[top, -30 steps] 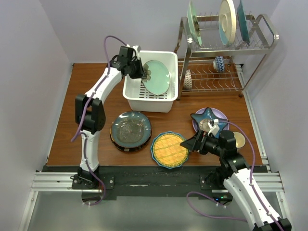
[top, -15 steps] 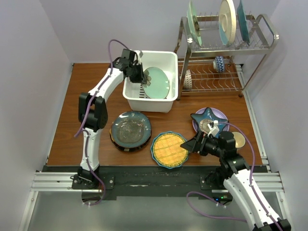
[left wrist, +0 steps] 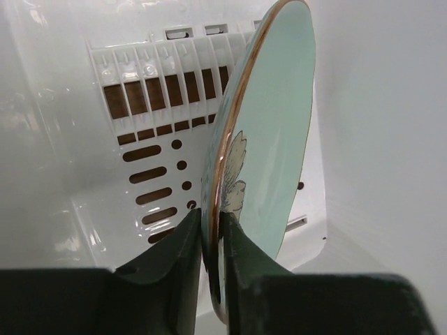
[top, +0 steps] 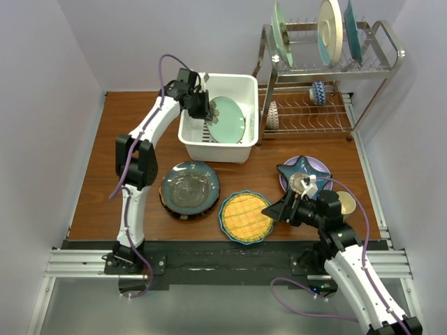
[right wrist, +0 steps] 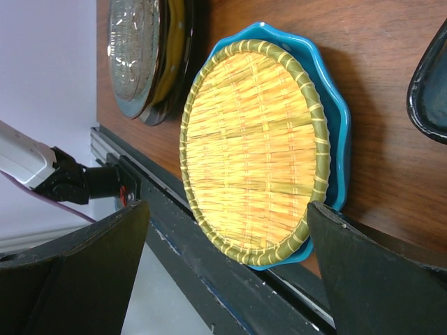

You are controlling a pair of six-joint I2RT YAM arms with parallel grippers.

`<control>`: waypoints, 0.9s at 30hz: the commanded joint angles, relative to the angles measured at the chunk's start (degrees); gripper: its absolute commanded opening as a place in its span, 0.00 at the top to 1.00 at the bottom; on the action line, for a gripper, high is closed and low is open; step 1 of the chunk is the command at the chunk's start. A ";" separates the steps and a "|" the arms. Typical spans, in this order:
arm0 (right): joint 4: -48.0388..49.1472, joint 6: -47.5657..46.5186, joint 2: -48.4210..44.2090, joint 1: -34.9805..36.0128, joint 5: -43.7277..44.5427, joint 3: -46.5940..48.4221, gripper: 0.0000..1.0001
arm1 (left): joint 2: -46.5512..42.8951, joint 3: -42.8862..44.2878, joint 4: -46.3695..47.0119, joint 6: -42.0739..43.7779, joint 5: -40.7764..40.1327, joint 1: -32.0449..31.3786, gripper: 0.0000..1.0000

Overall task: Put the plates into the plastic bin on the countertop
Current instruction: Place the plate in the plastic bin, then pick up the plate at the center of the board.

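Pinched mint plate (left wrist: 272,139) rim between nearly closed left fingers (left wrist: 174,258), upright inside bin (left wrist: 70,174). Held right fingers (right wrist: 70,279) wide open, empty, by woven plate (right wrist: 251,146) on worktop (right wrist: 363,42).

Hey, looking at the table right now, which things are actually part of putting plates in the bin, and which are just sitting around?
Part of the job: mint flower plate held by left gripper, white plastic bin, dark teal plate stack, woven yellow plate, blue star plate.
Just lying about: wire dish rack, three large plates standing in it.
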 commanded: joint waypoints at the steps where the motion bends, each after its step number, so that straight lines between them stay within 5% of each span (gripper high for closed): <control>1: 1.73 0.75 0.59 -0.04 -1.24 -0.35 0.01 | -0.57 3.48 0.03 3.33 -4.60 0.36 0.73; 8: 3.58 1.54 1.30 -0.04 -1.85 -0.96 0.01 | -0.31 3.39 -0.67 4.03 -6.19 0.27 0.45; 27: 5.60 2.33 2.88 -0.13 -2.47 -1.05 0.01 | -3.56 1.63 1.61 5.00 -4.97 -1.40 0.30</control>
